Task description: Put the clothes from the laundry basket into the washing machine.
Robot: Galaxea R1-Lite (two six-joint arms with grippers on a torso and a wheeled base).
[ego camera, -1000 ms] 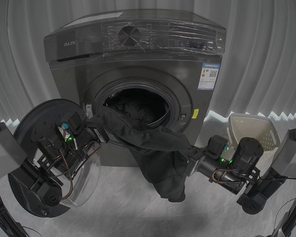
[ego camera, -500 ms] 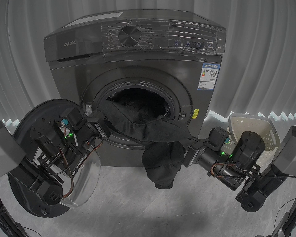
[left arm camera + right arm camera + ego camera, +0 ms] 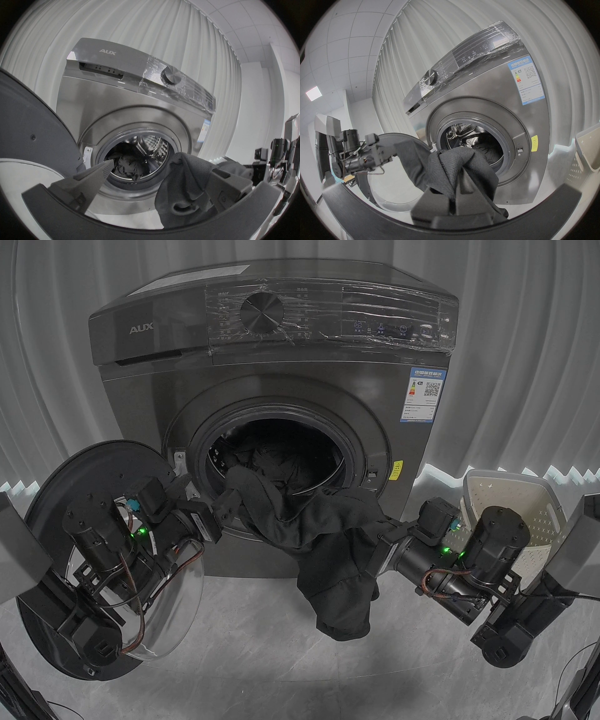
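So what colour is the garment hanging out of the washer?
Plain black garment, no pattern; the head view shows it best.

Washer (image 3: 275,384) body grey metal, brushed satin; ctrl panel under clear plastic film (image 3: 375,309), wrinkled, glossy; drum (image 3: 156,147) shiny perforated metal. Garment (image 3: 325,540) black cloth, matt, fine mesh weave; door (image 3: 94,471) dark matt ring w/ glossy clear bowl; basket (image 3: 519,502) off-white plastic, matt, perforated; floor (image 3: 262,652) smooth grey stone-look, slight sheen.

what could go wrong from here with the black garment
Most of the black garment hangs outside the drum toward the floor; it may slide out. The left gripper is open with cloth draped on it, so it might snag. Only the right gripper grips it.
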